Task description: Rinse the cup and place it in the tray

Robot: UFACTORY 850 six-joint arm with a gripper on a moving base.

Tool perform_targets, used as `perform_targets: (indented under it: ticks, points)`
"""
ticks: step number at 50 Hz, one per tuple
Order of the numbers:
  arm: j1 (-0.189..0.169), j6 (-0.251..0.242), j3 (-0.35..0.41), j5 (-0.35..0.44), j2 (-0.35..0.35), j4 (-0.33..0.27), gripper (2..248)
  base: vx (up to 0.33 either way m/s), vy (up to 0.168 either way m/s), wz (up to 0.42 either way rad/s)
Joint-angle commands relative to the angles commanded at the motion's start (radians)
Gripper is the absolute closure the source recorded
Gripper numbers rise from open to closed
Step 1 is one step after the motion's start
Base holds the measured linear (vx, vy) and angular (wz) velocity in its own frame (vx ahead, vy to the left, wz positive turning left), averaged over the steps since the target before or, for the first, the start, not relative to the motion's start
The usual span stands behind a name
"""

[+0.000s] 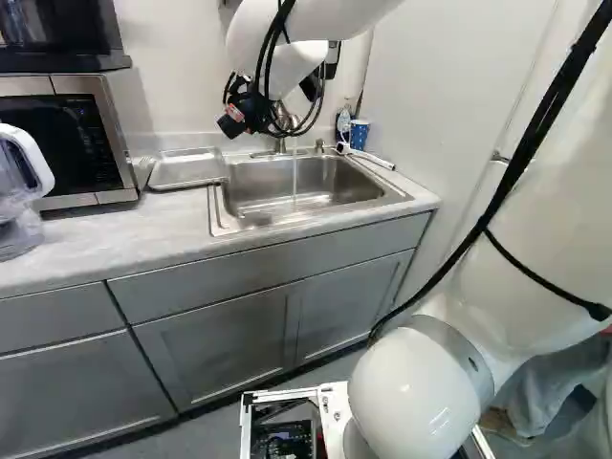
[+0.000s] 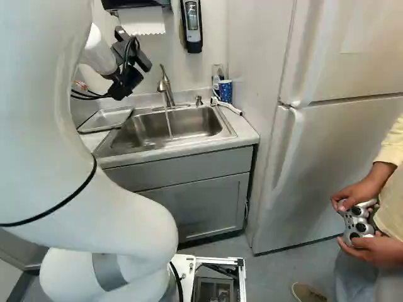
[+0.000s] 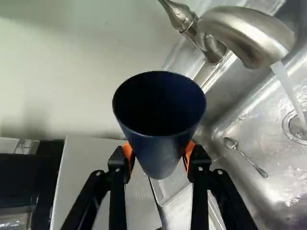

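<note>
Step in hand, as judged: rinse. The gripper (image 3: 159, 151) pinches the dark blue, tapered, round cup (image 3: 160, 160) between its orange pads, open mouth exposed. Beside the gripper, the brushed-metal curved faucet (image 3: 249, 36) discharges a water stream (image 3: 288, 88); the cup is clear of it. Next, align the mouth with the stream, then drain. The shallow silver metal tray (image 1: 188, 170) is below the gripper. No writing is legible on the cup.
</note>
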Motion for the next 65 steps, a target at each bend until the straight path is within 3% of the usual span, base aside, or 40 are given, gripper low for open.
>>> perform_targets:
  ticks: [65]
  points:
    - [0.0, -0.684, 0.0, 0.0, 0.0, 0.0, 129, 0.0, 0.0, 0.0]
